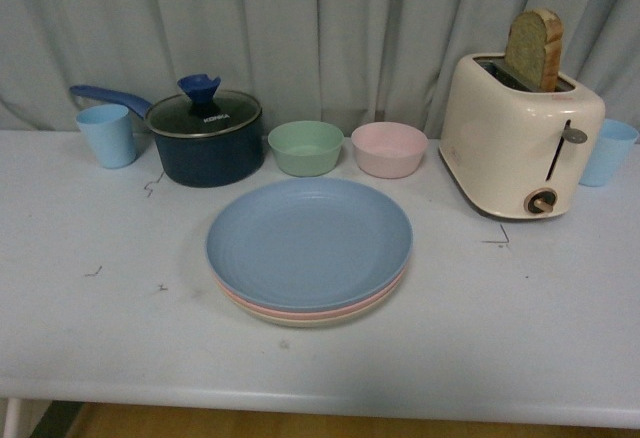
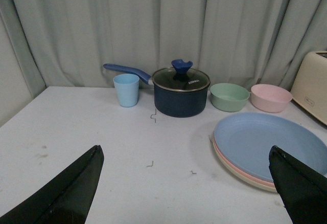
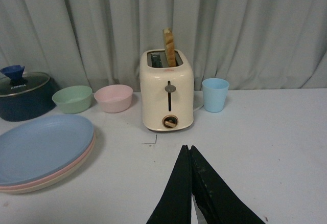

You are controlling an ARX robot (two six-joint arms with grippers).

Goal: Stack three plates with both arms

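Stack judged done: blue plate (image 1: 309,241) on pink plate (image 1: 300,311) on beige plate (image 1: 300,322).
Bowls at 12 o'clock; left claw (image 2: 186,183) spread wide, right claw (image 3: 190,155) closed empty; nothing left.

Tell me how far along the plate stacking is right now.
It looks finished: the blue plate sits on the pink plate, which sits on the beige plate. The open left gripper and shut right gripper hold nothing. No stacking remains.
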